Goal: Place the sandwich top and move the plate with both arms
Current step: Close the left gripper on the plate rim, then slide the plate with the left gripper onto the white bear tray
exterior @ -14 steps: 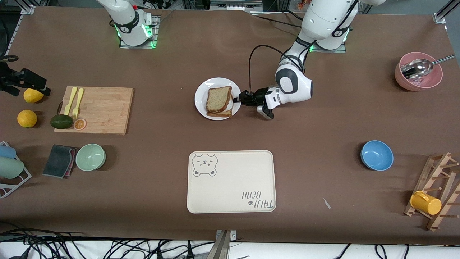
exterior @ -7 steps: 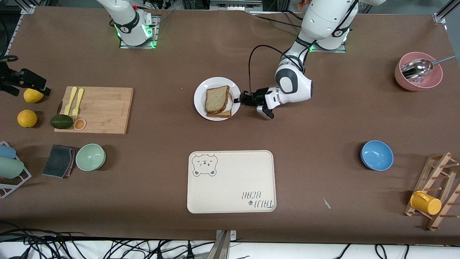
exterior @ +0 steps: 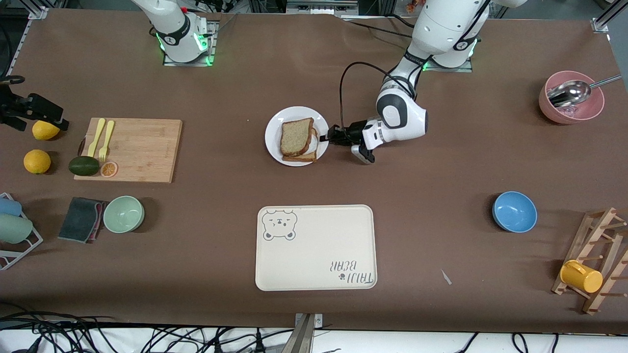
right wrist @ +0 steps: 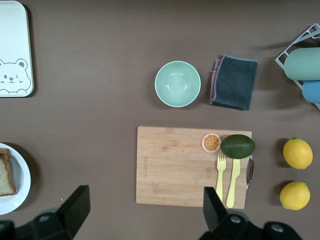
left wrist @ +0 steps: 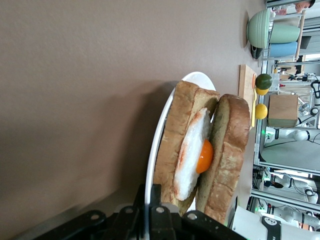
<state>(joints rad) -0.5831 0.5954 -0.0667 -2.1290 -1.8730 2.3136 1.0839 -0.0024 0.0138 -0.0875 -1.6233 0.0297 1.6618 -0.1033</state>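
My left gripper [exterior: 327,138] clamps the rim of the plate [exterior: 274,132] at mid-table, fingers closed on its edge; the sandwich top [exterior: 296,137] rests on the stack just ahead of my fingertips. My left wrist view best reveals the fried egg [left wrist: 194,155] sandwiched beneath it. My right gripper [right wrist: 142,210] waits wide open and empty, high above the cutting board [right wrist: 175,165].
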